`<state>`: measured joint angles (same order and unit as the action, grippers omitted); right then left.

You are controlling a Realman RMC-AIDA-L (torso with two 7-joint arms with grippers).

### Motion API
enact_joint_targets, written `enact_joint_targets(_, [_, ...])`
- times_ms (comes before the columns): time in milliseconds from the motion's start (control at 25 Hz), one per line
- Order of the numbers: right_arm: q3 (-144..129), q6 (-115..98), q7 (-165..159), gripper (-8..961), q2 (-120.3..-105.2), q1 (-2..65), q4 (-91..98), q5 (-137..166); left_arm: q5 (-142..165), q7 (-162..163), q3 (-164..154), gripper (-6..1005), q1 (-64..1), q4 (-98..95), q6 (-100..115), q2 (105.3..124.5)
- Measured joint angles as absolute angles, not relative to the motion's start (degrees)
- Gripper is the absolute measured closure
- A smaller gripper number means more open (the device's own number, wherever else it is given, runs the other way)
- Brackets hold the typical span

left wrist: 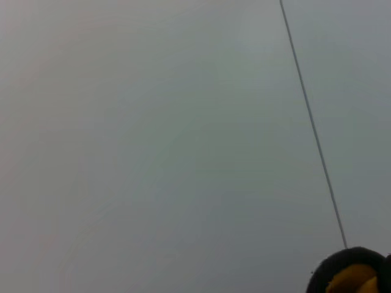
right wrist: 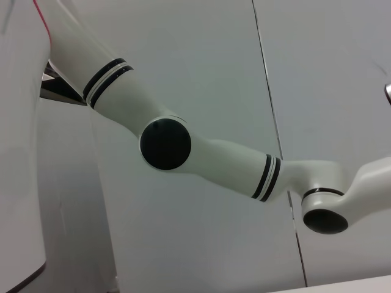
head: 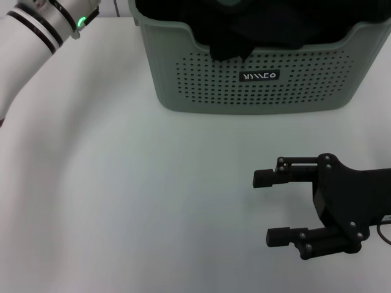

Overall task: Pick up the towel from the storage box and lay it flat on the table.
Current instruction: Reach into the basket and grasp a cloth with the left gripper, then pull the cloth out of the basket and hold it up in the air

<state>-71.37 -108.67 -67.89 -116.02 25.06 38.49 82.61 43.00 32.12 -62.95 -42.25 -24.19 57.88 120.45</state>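
Right claw hovers wide open, empty, over the worktop in front of the storage box. Left claw unseen, state unknown. Reach deep into the box: towel not identifiable, only dark cloth shows.

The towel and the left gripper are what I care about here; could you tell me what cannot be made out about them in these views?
- Left gripper: outside the head view, only the left arm shows at the corner.
- Towel: the left wrist view shows only a yellow, black-edged scrap, cut off by the frame.
- Storage box: head view, inside is dark cloth, its far side cropped.
- Right gripper: open above the table.
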Motion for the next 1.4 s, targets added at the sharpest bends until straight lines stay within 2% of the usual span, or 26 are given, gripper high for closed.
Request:
enact_joint_targets(40, [-71.4,-108.7,-67.9,231,-116.01,25.1,38.5,82.6,42.7,32.0,-62.9,658,-42.3,-24.2,57.9,120.52])
enact_joint_targets(360, [-71.4,-108.6,-67.7,232,-116.01,24.7,38.4,82.6,37.6,32.8,-63.0,907,-41.9,-23.4,59.2,120.67])
enact_joint_targets(480, [-71.4,-108.6,-67.5,232,-116.01,24.6,38.4,82.5,37.3,37.1,-63.5,989,-39.9,-24.9,63.7,120.47])
enact_joint_targets(600, [-71.3,-108.6,-67.5,232,-116.01,24.6,38.4,82.5,37.2,41.9,-63.7,989,-37.3,-27.4,68.0,120.28])
enact_joint_targets(640, [-71.2,-108.6,-67.5,232,-116.01,24.6,38.4,82.5,37.2,48.6,-63.7,989,-33.6,-31.4,74.2,120.13])
enact_joint_targets(1040, [-70.7,-108.3,-66.5,232,-115.94,24.8,36.9,80.9,32.4,73.6,-63.7,989,-21.7,-41.0,104.3,120.16])
enact_joint_targets(1400, [-70.7,-108.2,-66.3,232,-116.01,24.5,36.4,78.0,26.4,77.4,-68.9,989,-16.4,-38.6,110.8,120.15])
